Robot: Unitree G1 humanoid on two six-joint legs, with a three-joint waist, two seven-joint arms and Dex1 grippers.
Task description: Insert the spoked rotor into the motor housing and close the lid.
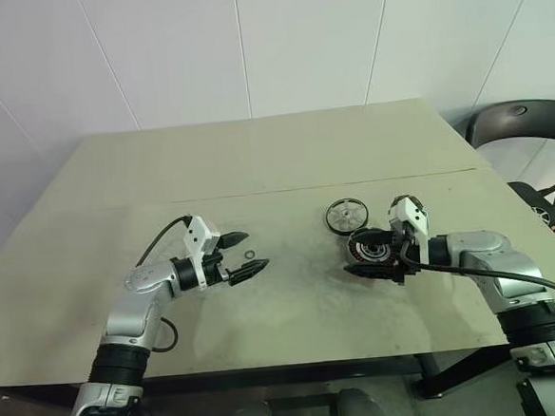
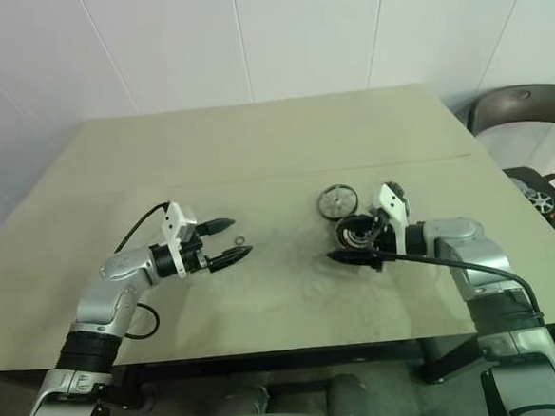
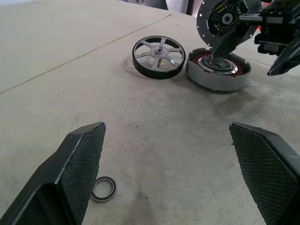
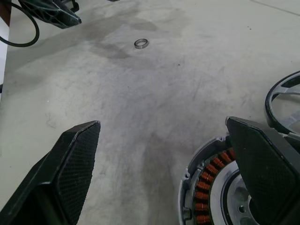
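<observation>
the motor housing [image 1: 371, 250] lies open on the table [image 1: 284, 160], right of centre, copper windings showing, with the spoked rotor [image 1: 345, 215] flat just beside it on the far-left side. the right gripper [image 1: 384, 255] hangs over the housing with jaws apart and empty. the left gripper [image 1: 242, 256], jaws also apart, sits well to the left, a small ring [image 1: 250, 257] on the table between its fingers.

head eyes look down over the table [image 1: 255, 162]; wrist cameras skim it closely.

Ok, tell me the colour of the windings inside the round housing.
Coppery orange windings, clearest in the right wrist view.
</observation>
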